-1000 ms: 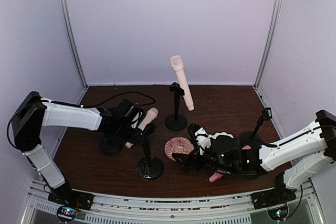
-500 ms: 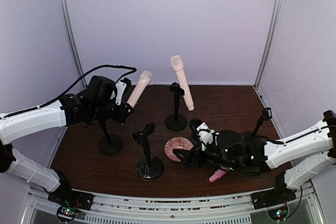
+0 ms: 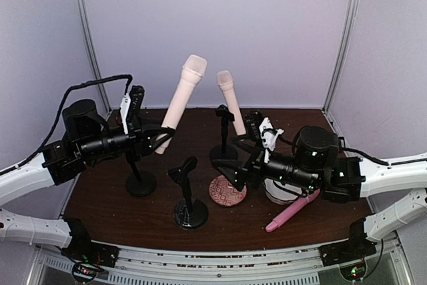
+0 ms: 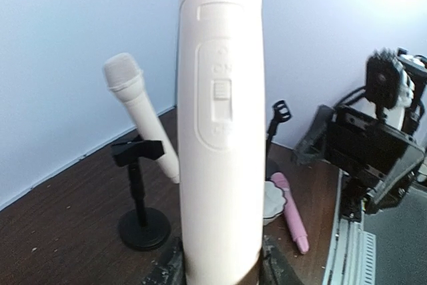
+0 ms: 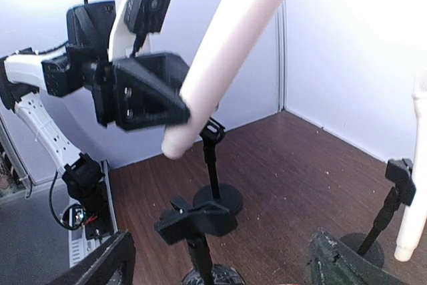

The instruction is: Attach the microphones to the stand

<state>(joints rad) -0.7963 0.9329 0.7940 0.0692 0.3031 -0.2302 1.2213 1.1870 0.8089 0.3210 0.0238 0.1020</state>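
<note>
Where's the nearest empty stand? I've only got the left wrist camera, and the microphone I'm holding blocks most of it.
Observer: The top view shows a stand almost directly below the left gripper, which holds the cream microphone. The arm hides that stand's top.
Operator: Any stand that's clearly free?
Observer: Yes, a second stand sits nearer the front, its clip bare, beside a patterned dish.
Operator: Is the right gripper carrying anything?
Observer: No. The right wrist view shows the right gripper open and empty.
</note>
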